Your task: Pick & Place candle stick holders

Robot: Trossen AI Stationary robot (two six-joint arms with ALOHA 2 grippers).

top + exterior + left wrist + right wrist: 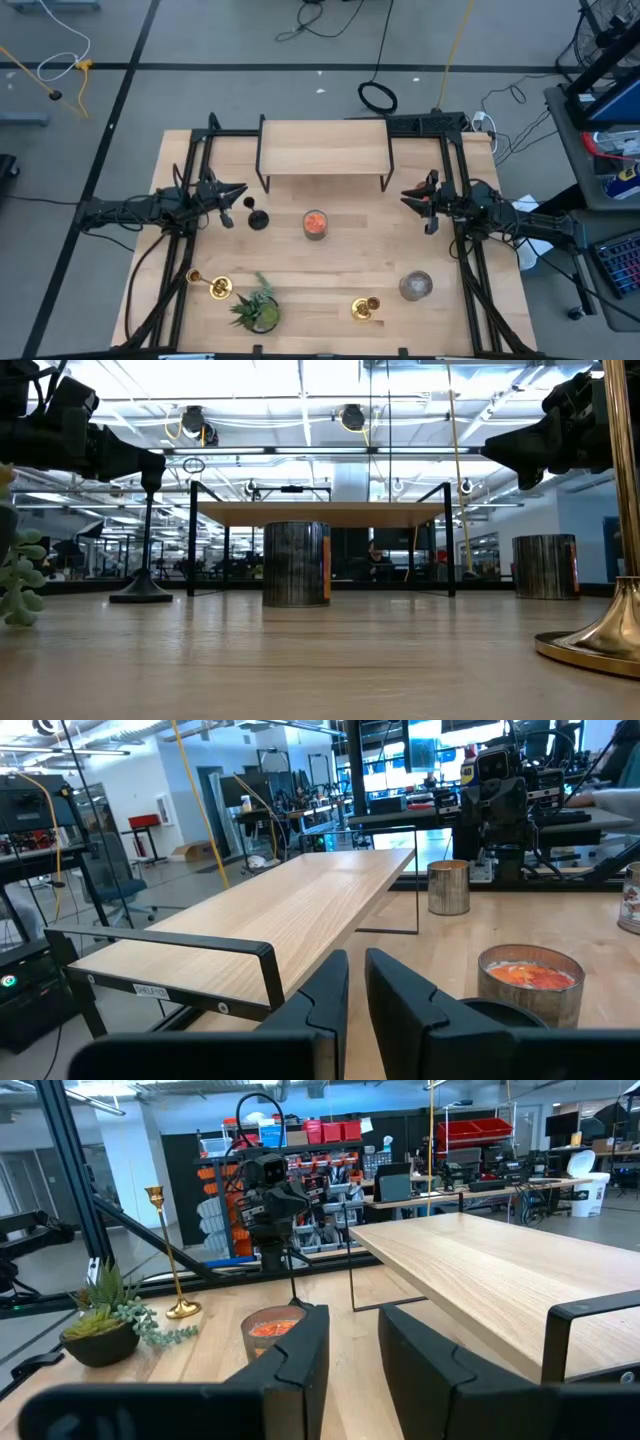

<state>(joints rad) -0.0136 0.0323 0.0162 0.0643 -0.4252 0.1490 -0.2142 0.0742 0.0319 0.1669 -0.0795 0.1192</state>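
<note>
A wooden desk (330,265) seen from above, with a raised wooden shelf (323,150) standing at the middle of its far edge, probably the place meant for the holders.

Two dark arms reach in from the side edges. The left pincer (235,192) hangs above the desk near the left edge, just by the black holder (257,217). Its fingers (322,1000) stand a narrow gap apart and hold nothing. It looks poised to start on that holder, the nearest one. The right pincer (413,197) hovers by the right edge, level with the shelf's near side. Its fingers (300,1345) are a little wider apart, also empty, seemingly waiting.

Near the front left corner sits a small potted plant (258,305), not part of the task.

Three glass jars stand on the desk: one with orange filling (315,224) at the centre, one grey (416,286) toward the front right, one beneath the right pincer. All look like bystanders to steer around.

The three holders are all on the desk, none on the shelf yet. The black one stands upright left of centre, just in front of the shelf's left leg. One gold holder (209,285) stands upright near the front left, beside the plant. The other gold holder (365,308) sits near the front edge, right of centre; whether it is tilted I cannot tell.
</note>
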